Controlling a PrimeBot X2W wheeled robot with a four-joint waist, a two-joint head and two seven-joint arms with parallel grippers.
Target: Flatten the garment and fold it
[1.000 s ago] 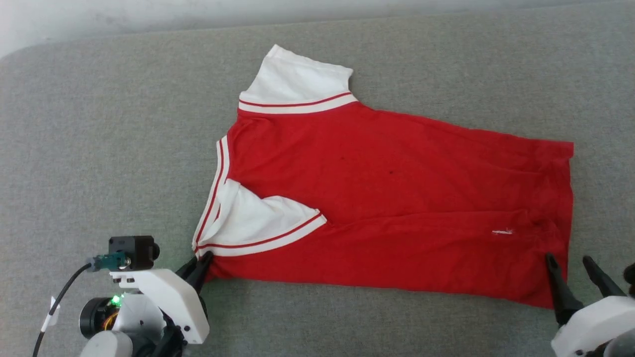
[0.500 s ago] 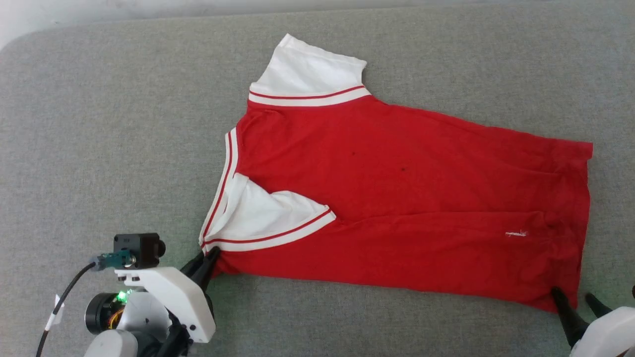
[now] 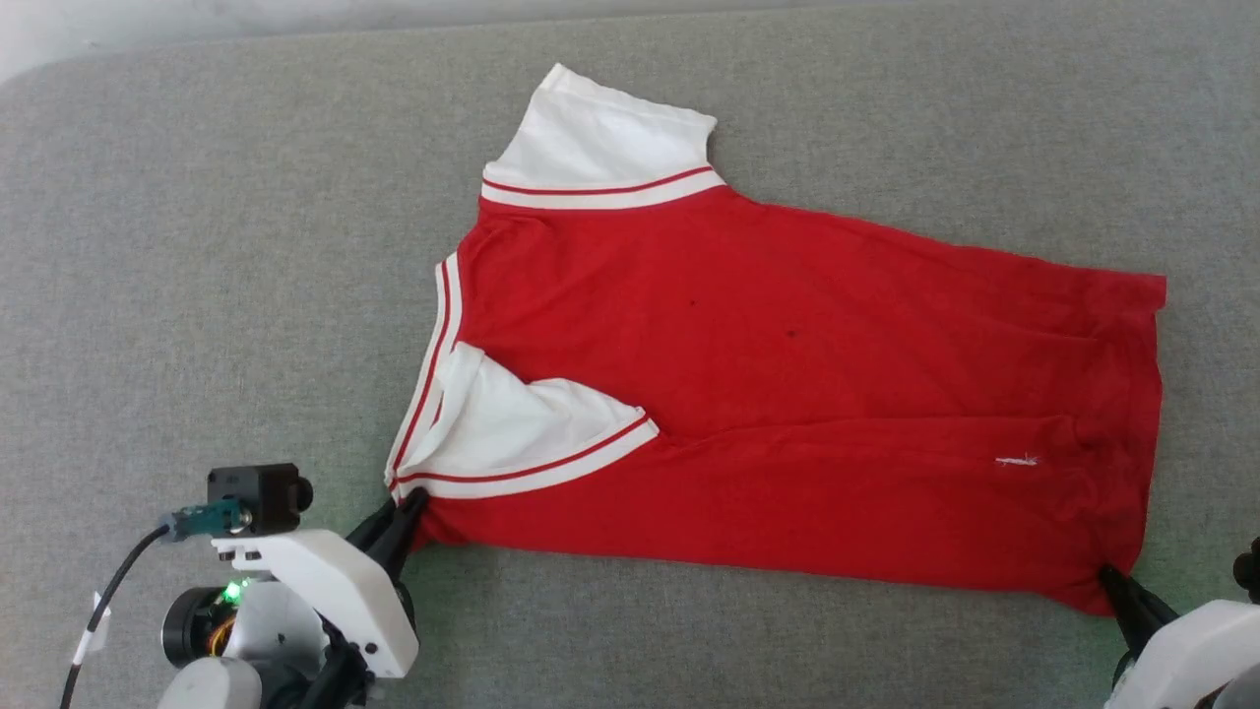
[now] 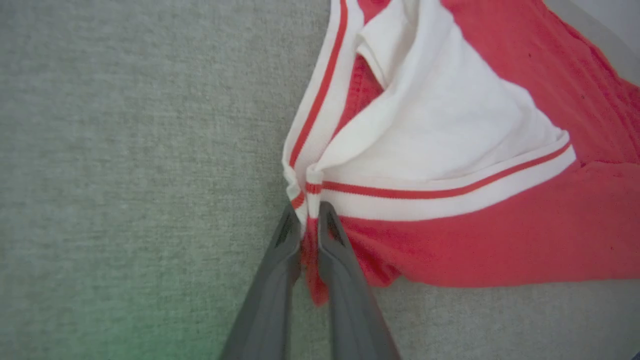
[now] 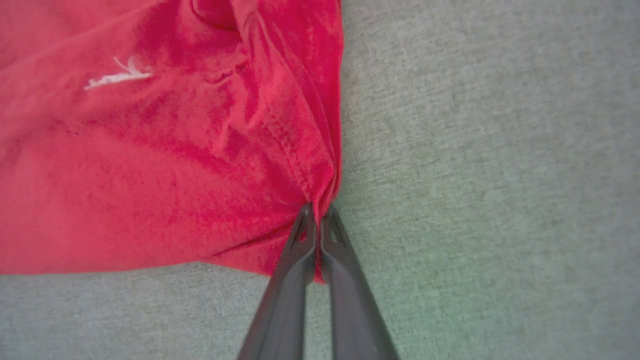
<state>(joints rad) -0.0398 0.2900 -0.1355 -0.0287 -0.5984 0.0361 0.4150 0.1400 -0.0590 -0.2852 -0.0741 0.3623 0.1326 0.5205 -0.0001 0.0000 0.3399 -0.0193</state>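
Nearest us, our left hand (image 3: 409,504) was pressed together on the garment (image 3: 787,374). It pinched the corner where the striped collar trim (image 3: 425,394) met the trim of the near sleeve (image 3: 512,423). The left wrist view had red cloth and white trim squeezed between the two fingers (image 4: 280,260).

Our right hand (image 3: 1110,576) was closed the same way, pinching the near hem corner (image 5: 320,192). In the right wrist view the hem was bunched into the fingertips, with creases fanning out from the pinch.

The garment lay on the grey fabric worktop (image 3: 197,246), sideways to us, collar end to our left and hem to our right. The near edge ran fairly straight between the two hands.

The near sleeve, white, was folded in over the red body. There was a small white thread mark (image 3: 1017,460) close to the hem, wrinkles around it, and two dark specks (image 3: 692,302) mid-body.

Further out, the far sleeve (image 3: 596,133) lay flat and pointed away from us. The far side of the body slanted down towards the hem.

Beyond the worktop's rounded far edge was a pale wall strip (image 3: 98,30).
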